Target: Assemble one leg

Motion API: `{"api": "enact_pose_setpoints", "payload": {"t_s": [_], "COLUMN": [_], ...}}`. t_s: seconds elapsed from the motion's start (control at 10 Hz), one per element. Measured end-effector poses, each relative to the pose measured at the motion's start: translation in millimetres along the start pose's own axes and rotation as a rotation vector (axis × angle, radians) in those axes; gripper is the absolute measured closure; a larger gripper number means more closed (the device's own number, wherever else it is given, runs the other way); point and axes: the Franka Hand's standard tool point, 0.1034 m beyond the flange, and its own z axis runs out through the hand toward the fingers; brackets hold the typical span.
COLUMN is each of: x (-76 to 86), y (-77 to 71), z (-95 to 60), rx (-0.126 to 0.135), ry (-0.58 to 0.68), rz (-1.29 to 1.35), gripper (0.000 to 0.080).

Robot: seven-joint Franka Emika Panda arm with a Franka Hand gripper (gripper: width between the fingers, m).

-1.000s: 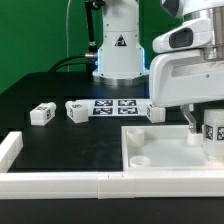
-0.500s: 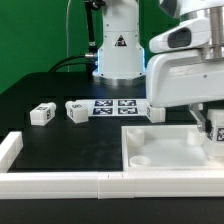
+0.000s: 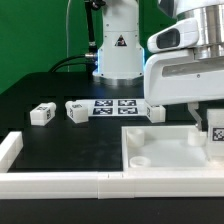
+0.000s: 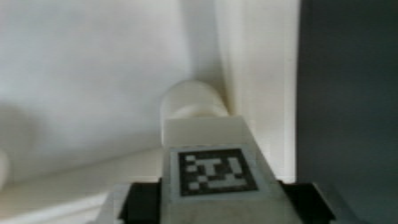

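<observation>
- Two spare legs (image 3: 40, 113) lie loose, far off at nine o'clock from me.
- The marker board (image 3: 115, 107) sits nearer, about ten o'clock.
- The tray (image 3: 150, 133) shows one leg fitted that I can see.
- My gripper (image 3: 210, 124) is clamped on the leg (image 3: 215, 137), which stands at six o'clock in the tray's corner.
- Only tightening is left, I judge.

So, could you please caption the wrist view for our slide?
Tagged white leg gripped by the tool, beside the tray rim.
</observation>
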Motion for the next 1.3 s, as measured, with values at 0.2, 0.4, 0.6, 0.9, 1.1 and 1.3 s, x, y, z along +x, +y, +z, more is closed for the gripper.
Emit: {"api": "enact_pose_setpoints", "payload": {"t_s": [0.2, 0.4, 0.6, 0.9, 1.1, 1.3], "x": [1.1, 2.4, 1.1, -3.1, -4.4, -4.6], "y": [0.6, 3.3, 2.7, -3.5, -5.9, -6.0], "z": [0.8, 3.6, 4.3, 4.9, 4.7, 4.9], "rx": [0.001, 0.017, 0.036, 0.045, 0.055, 0.055], "ry": [0.001, 0.005, 0.005, -0.011, -0.020, -0.020], "rz": [0.315, 0.507, 0.747, 1.001, 1.087, 1.056], "gripper": [0.0502, 0.0502, 0.0502, 0.0502, 0.0502, 0.0265]}}
